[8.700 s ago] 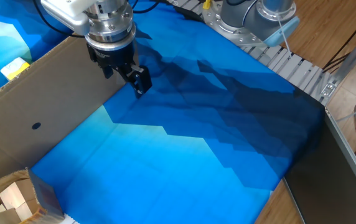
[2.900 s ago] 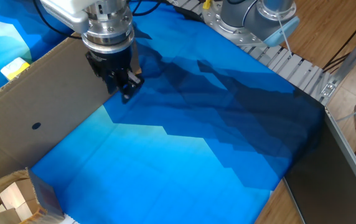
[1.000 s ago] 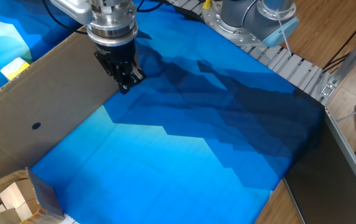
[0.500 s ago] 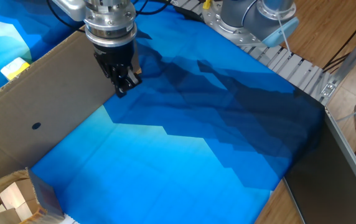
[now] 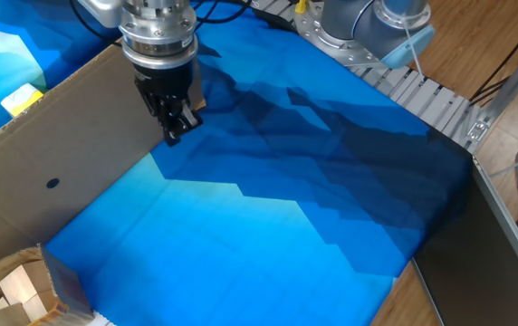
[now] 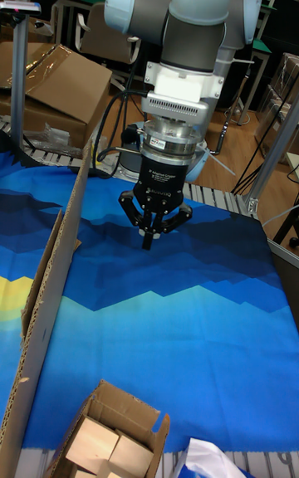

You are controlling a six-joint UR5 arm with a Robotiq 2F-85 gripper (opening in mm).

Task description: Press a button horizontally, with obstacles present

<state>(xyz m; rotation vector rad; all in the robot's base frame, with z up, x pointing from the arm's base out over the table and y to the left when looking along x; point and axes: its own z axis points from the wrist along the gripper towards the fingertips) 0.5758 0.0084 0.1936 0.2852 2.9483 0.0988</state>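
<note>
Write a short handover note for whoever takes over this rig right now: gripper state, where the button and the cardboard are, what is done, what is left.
Gripper: fingers shut, tips touching, holding nothing, pointing down above the blue cloth beside the far end of the cardboard panel.
Button: yellow block on the other side of the panel from the gripper, not touched.
Cardboard panel: standing upright on edge along the left of the cloth, between the gripper and the button.
Done: nothing visible; button not pressed.
Left: get around the panel, then push the button horizontally.

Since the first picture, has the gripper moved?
Yes. The gripper has shifted left in the fixed view, closer to the end of the cardboard panel, which stayed put.
</note>
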